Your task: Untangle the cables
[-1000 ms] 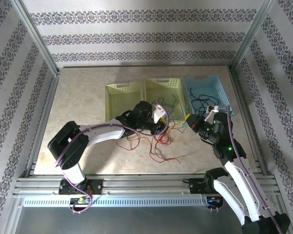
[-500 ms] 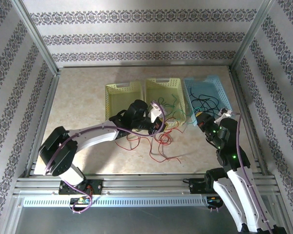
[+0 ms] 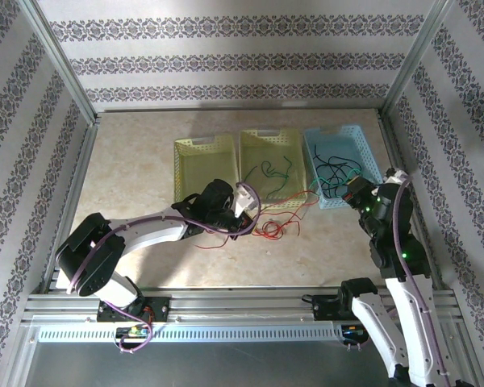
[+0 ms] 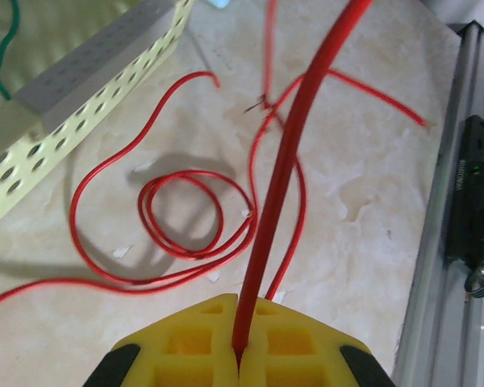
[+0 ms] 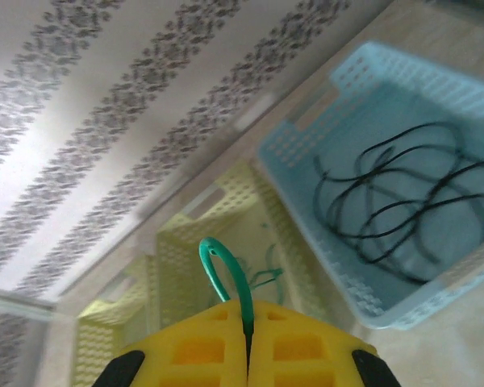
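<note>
The left gripper (image 4: pixel 240 326) has its yellow pads pressed together on a red cable (image 4: pixel 284 169). The cable runs taut away from the fingers over the table (image 4: pixel 363 185), where red loops (image 4: pixel 185 214) lie slack just beside a yellow basket (image 4: pixel 56 145). The right gripper (image 5: pixel 248 334) is pinched on a green cable (image 5: pixel 242 298) (a short hooked end sticks out above the pads). Beyond it, black cables (image 5: pixel 395 201) lie coiled in the blue basket (image 5: pixel 298 161).

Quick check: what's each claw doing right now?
Left claw: closed on a red cable.
Right claw: closed on a green cable.
</note>
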Robot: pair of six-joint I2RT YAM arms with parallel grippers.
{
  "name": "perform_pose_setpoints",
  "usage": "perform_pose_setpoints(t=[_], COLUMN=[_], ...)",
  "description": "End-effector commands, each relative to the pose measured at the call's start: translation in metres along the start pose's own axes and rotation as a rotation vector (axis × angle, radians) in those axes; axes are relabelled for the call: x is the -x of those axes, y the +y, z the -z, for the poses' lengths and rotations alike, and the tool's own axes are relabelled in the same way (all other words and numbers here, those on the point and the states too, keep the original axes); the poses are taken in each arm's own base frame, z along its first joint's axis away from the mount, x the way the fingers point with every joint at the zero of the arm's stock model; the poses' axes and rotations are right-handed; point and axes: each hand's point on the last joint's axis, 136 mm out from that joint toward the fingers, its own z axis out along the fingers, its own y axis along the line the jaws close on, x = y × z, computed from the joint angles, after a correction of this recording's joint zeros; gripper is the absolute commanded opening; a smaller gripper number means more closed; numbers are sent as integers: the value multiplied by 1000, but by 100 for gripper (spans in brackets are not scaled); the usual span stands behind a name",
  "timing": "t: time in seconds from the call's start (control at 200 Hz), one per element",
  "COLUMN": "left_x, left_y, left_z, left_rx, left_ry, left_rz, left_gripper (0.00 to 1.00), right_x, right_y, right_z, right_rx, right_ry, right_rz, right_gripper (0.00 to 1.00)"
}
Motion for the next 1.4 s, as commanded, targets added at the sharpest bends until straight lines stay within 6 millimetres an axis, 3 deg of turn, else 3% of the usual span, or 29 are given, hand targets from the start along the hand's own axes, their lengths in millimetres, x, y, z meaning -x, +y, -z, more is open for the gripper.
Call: perform_pose_setpoints(t=[0.0,0.25,0.49,0.585,0.77,0.975,1.07,1.264,1.394], left_x=[-17,-46,-62,-61,-30,-13,0,62,106], left_y=[12,31,78,79,47,16,11,20,14], left_z=[9,27,83,101,113,100,102,138,167], left_rx=[47,190,563,602,456,292,292,431,459], left_ry=[42,84,-7,-90,-235,-187,-218,-485,-678], left_rz=[13,37,88,108,60,-29,-65,-90,-79], left_gripper=[0,0,0,0,0,0,0,0,0], right_x=[23,55,65,66,63,38,20,-17,-47], right_y=[-27,-47,-58,-61,-58,1,24,54,62], right_z=[15,35,42,43,37,2,-19,-64,-96], right_rx=[-174,-352,-434,-449,-413,-60,61,135,110], right_ry=[-95,-213,-254,-259,-245,-108,-11,119,193], right_rz=[125,211,224,223,206,181,144,156,188], right_gripper=[0,0,0,0,0,0,0,0,0])
